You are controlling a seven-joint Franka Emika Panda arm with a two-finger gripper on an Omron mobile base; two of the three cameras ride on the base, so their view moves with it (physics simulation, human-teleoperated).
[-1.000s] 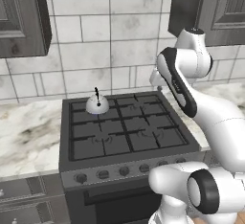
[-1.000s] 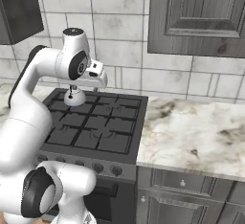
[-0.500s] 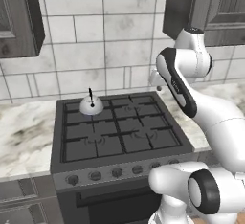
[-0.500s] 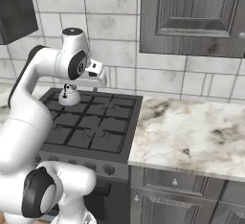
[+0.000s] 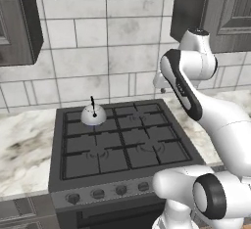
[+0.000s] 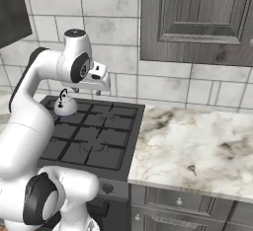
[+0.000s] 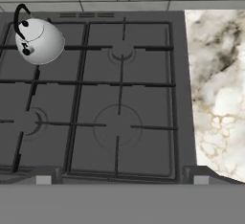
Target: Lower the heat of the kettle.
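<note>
the kettle (image 7: pixel 39 41) looked like glossy silvery metal with a thin black handle. the stove (image 5: pixel 122 142) top was matt dark grey. the counter (image 6: pixel 197 148) looked like polished veined marble; the wall tiles (image 5: pixel 88 52) were smooth.

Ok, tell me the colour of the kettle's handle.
Black: a thin loop above the silvery-white kettle, clearest in the hand view.
</note>
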